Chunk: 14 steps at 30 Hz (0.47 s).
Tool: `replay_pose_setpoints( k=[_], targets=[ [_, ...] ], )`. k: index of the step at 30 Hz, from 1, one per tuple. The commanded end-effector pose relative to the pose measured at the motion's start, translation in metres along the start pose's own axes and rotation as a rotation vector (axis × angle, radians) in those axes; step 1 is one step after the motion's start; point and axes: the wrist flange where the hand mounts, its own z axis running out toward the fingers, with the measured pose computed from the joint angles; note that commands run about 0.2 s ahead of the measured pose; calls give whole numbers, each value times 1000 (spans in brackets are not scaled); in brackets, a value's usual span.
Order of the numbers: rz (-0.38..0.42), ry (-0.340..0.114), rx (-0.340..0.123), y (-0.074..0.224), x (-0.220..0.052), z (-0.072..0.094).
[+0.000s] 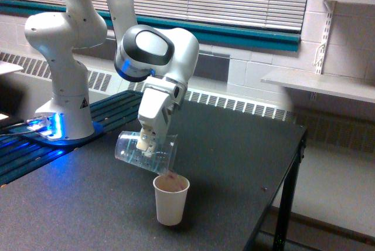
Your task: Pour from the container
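The jaws grip the container, a clear cup tipped almost on its side above the dark counter. Its mouth points down toward the exterior view's right, just over the rim of a white paper cup, and a few pinkish pieces sit at its lip.

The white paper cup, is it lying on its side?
No, the white paper cup stands upright on the black table, open end up.
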Motion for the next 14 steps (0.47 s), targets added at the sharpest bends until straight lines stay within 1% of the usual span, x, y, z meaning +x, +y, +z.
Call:
replay_pose_setpoints(
  k=[1, 8, 11, 14],
  targets=[
    [-24, 13, -8, 0, 2, -3],
    [-13, 12, -3, 4, 3, -3],
    [-4, 11, 15, 7, 5, -4],
    [3, 7, 13, 9, 6, -4]
  ],
)
